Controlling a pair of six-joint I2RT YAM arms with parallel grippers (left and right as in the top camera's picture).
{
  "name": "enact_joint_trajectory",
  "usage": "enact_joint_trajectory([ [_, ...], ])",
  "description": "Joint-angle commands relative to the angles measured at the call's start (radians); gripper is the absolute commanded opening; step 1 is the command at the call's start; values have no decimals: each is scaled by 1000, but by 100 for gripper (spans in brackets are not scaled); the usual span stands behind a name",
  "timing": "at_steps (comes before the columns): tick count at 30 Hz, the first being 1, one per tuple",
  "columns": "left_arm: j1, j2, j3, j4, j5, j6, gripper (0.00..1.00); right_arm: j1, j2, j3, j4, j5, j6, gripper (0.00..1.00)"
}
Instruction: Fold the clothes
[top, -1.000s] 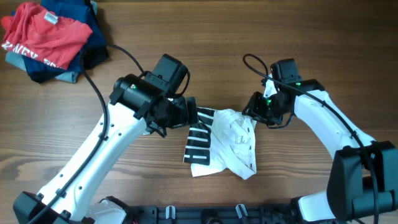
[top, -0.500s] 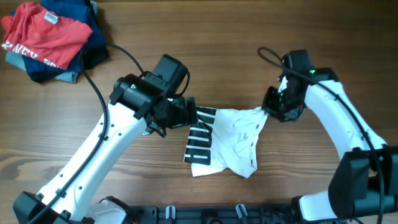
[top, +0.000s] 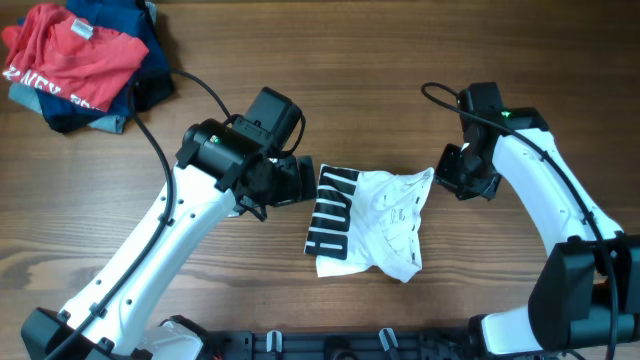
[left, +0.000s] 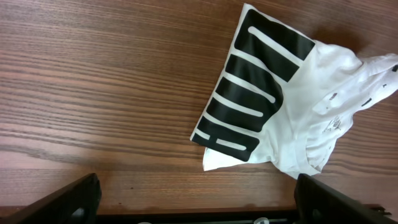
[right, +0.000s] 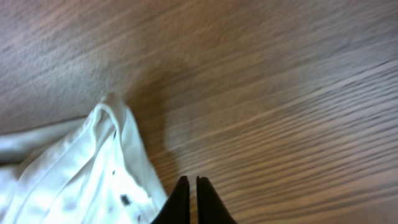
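From above, the white shirt (top: 385, 215) lies crumpled in the middle of the tabletop (top: 330, 50), between the two arms, with its black-barred print (top: 333, 210) on the side facing the left hand (top: 303, 180). The heap of red and navy garments (top: 70, 60) sits well apart in the far left corner. The shirt's upper right corner is drawn out in a point toward the right hand (top: 455, 185), which sits just beside it. The bundle's long axis therefore runs across the tabletop from one hand to the other, and either could reach an edge. A second ago the shirt was bunched tighter and lay against the left hand. Now it is spread wider and sits further right, the right arm has swung outward, and the left arm has not budged. From the left wrist, the left hand (left: 202, 202) is spread wide and holding nothing, and the shirt (left: 305, 106) lies ahead of it and to one side, printed panel nearest. From the right wrist, the right hand (right: 189, 196) has its fingers pressed together, and a seamed fold of the shirt (right: 81, 168) lies just beside them. I cannot make out any cloth pinched between them.
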Motion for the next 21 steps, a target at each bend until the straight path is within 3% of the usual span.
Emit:
enact_joint_trajectory([
  [1,6,6,0,-3,-33,-10,100,-4,-23,70,11,-288,-143,4],
  [4,6,6,0,-2,-43,-14,100,6,-42,74,77,-676,-298,6],
  [8,6,6,0,0,-44,-13,100,92,-21,-5,95,-603,-295,27],
  [13,6,6,0,0,-44,-13,100,198,-10,-130,202,-603,-224,32],
  [21,6,6,0,-10,-44,-13,100,208,-10,-201,249,-505,-190,38],
])
